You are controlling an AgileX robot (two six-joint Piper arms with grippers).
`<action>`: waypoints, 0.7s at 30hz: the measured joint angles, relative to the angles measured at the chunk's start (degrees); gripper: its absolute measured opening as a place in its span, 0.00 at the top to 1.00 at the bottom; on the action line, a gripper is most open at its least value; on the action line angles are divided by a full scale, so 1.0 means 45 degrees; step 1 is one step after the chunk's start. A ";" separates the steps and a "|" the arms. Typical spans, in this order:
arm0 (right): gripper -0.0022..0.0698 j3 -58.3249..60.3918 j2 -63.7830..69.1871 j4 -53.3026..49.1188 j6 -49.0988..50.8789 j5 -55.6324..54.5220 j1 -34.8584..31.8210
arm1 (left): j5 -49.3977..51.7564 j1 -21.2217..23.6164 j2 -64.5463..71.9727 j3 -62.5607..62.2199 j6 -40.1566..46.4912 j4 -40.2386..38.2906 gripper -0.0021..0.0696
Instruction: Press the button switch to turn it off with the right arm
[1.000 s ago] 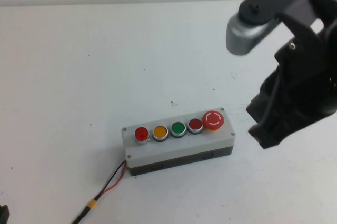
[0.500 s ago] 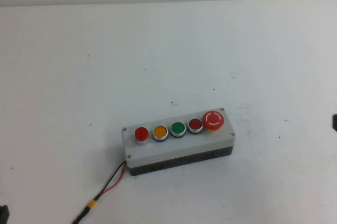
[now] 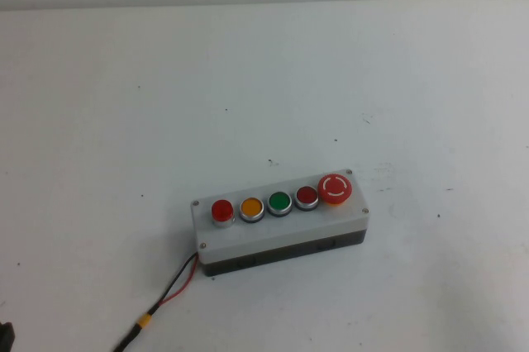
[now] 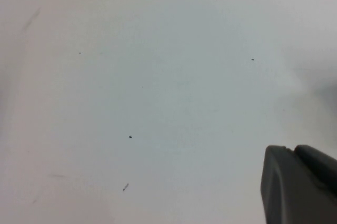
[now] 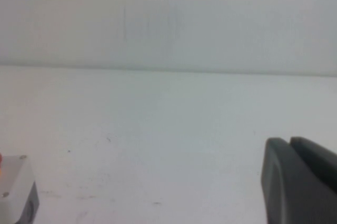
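Five controls are sitting along the button switch (image 3: 279, 221) on the white worktop (image 3: 124, 121); its wires (image 3: 178, 284) are trailing nearby. Only wrist views are showing the left tool (image 4: 300, 184) and right tool (image 5: 300, 179), both closed. Compared with one second ago, the right arm is missing overhead.

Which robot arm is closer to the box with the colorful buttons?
Probably the right. The right gripper has a corner of the button switch in its wrist view; the left gripper faces only bare table. Neither arm shows from above.
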 joint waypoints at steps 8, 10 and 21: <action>0.99 0.0061 -0.2596 0.0000 0.0000 0.3779 -0.0072 | 0.0000 0.0000 0.0000 0.0000 0.0000 0.0000 0.97; 0.99 0.0061 -0.3295 0.0000 0.0000 0.5080 -0.0072 | 0.0000 0.0000 0.0000 0.0000 0.0000 0.0000 0.97; 0.99 0.0061 -0.3774 0.0361 0.0000 0.6971 -0.0072 | 0.0000 0.0000 0.0000 0.0000 0.0000 0.0000 0.97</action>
